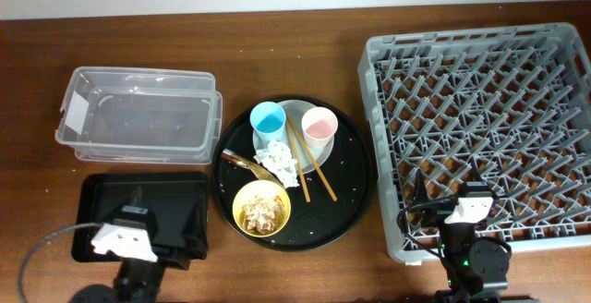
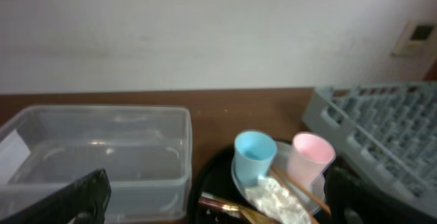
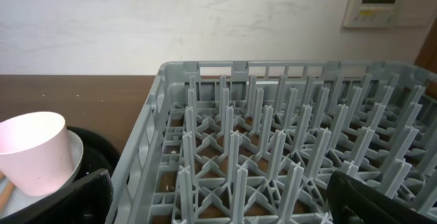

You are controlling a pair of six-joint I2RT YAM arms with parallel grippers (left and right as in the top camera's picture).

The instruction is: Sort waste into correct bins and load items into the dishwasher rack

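Note:
The round black tray (image 1: 355, 169) holds a light-blue cup (image 1: 269, 120), a pink cup (image 1: 319, 126) and a pale plate (image 1: 297, 111). Wooden chopsticks (image 1: 312, 164) lie across the plate. A crumpled white tissue (image 1: 280, 164) and a brown-and-gold spoon (image 1: 242, 162) lie beside them. A yellow bowl (image 1: 262, 209) holds beige food scraps (image 1: 262, 212). The clear tub (image 1: 138, 114) and small black tray (image 1: 180, 206) are at the left; the grey rack (image 1: 480, 127) is at the right. My left gripper (image 1: 129, 229) is open above the small tray. My right gripper (image 1: 466, 203) is open above the rack's front edge.
The left wrist view shows the tub (image 2: 102, 149), blue cup (image 2: 254, 156), pink cup (image 2: 309, 157), tissue (image 2: 276, 200), spoon (image 2: 225, 207) and left gripper (image 2: 215, 207). The right wrist view shows the rack's pegs (image 3: 273, 135), the pink cup (image 3: 34, 149) and the right gripper (image 3: 222, 207). A pale wall stands behind the table.

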